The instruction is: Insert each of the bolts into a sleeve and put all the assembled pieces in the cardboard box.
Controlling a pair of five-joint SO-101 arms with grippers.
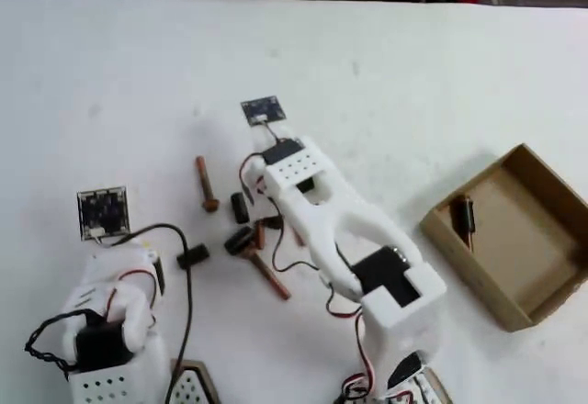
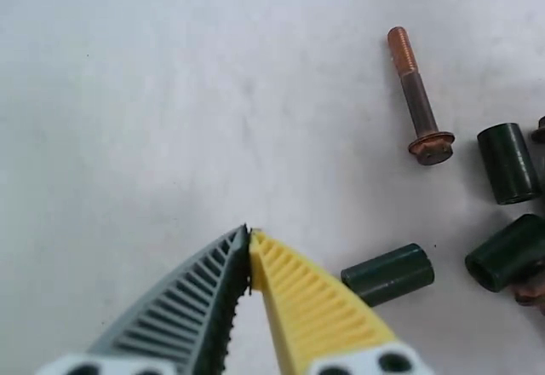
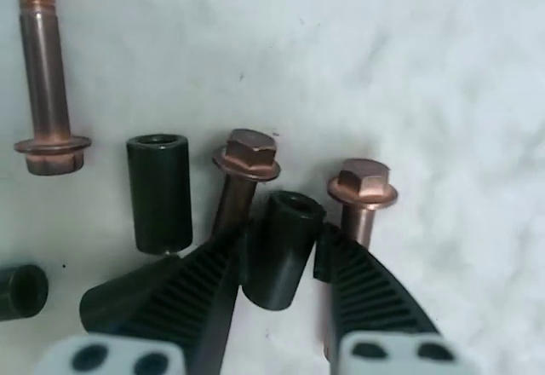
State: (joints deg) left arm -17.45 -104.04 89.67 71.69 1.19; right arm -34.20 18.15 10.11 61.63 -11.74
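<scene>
Each bolt: copper-toned metal, dull sheen, threaded tip. Each sleeve: dark plastic, smooth, semi-matt. Cardboard box: brown, matt. Worktop: white, matt, faintly mottled. Jaws: ribbed plastic, matt

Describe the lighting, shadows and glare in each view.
High view: the white table is evenly and brightly lit, with only faint shade inside the cardboard box. Left wrist view: soft light, with a thin shadow beside the black sleeve nearest the shut left claw. Right wrist view: a bolt head catches a dull sheen, and the right claw shades the gripped sleeve.
</scene>
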